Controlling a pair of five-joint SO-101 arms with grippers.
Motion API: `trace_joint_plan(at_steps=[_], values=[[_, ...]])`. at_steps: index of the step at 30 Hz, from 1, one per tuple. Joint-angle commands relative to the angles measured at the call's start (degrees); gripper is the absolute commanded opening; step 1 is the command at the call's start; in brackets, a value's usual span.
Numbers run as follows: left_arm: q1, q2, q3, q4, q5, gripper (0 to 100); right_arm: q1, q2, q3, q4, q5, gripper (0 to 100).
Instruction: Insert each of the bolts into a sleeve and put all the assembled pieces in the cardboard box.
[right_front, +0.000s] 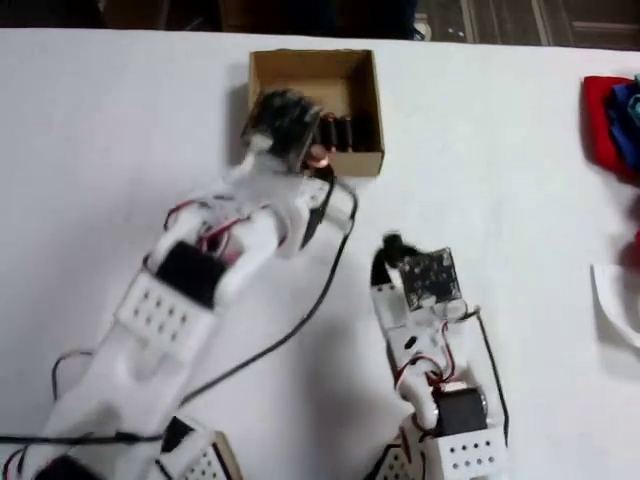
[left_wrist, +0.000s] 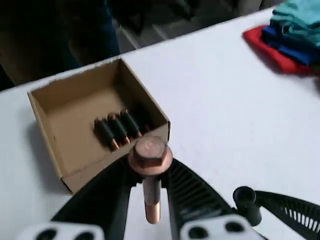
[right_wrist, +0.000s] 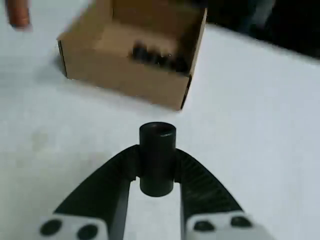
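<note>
left gripper (left_wrist: 150, 187): closed on copper bolt (left_wrist: 150, 159), near cardboard box (left_wrist: 92, 172). right gripper (right_wrist: 156, 175): clamps black sleeve (right_wrist: 157, 150). box holds four assembled pieces (left_wrist: 117, 129).

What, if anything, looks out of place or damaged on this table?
Nothing stands out. The left hand grips a copper bolt, the right hand grips a black sleeve, and four assembled pieces lie neatly side by side in the cardboard box, which looks undamaged.
</note>
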Motion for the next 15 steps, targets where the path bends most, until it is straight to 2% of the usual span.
trace_joint_plan(at_steps=[1,5,12,15], values=[[0.5,-6.3,4.8,-10.0,0.6,2,-3.2,0.1,0.6,-5.1,-0.5,2.3],[1.1,-6.5,6.4,-11.4,0.3,2,-6.2,0.1,0.6,-5.3,-0.5,2.3],[1.5,-6.5,9.3,-11.7,0.2,2,-6.5,0.0,0.2,-5.6,-0.6,2.3],[1.5,-6.5,9.7,-14.2,0.6,2,-6.5,0.0,0.3,-7.9,-4.7,2.3]])
